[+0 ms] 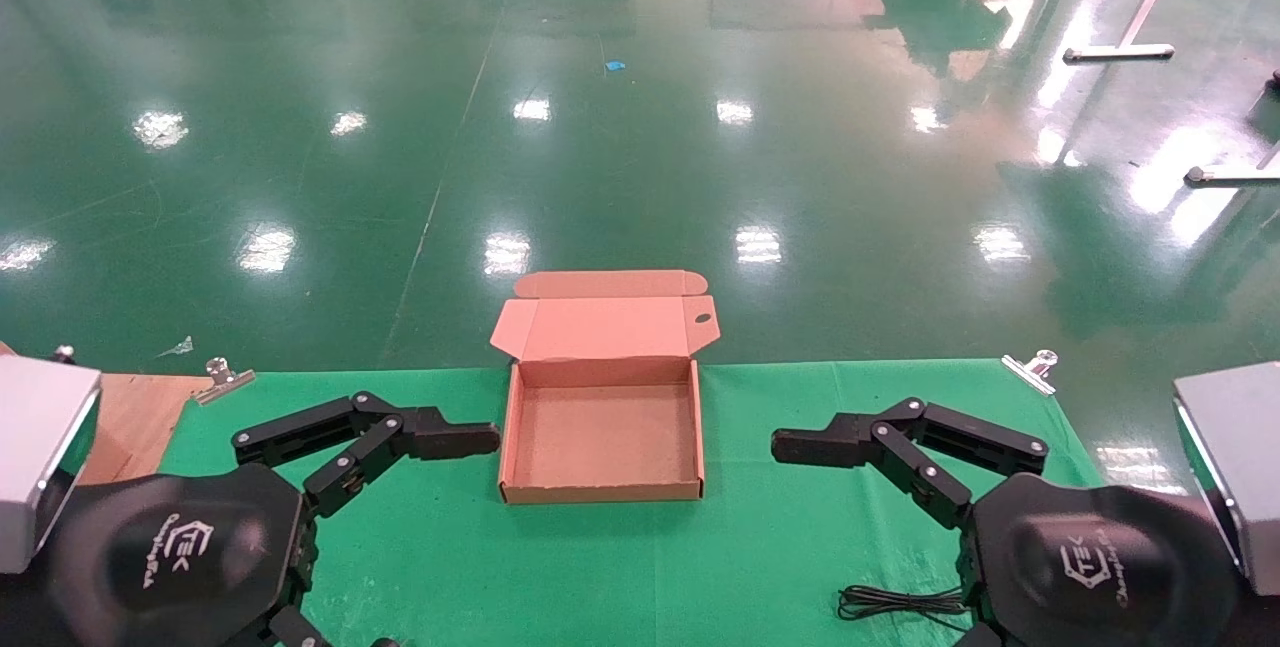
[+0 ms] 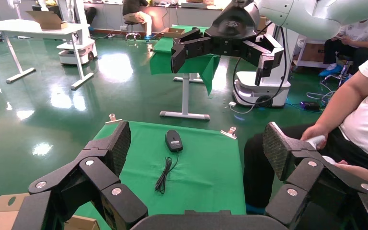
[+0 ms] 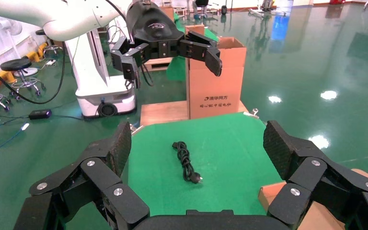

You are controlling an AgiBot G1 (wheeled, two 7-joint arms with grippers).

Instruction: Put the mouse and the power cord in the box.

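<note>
Both grippers, left (image 1: 488, 439) and right (image 1: 783, 445), hover spread apart flanking my box (image 1: 602, 487); lid up, nothing inside it.

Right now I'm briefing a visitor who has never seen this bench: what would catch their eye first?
The open, empty box at the middle of the green table, lid folded back. The left pincer and right pincer hang open on either side of it, pointing inward. Then the mouse lies on the cloth on the robot's right, the coiled power cord on its left.
</note>
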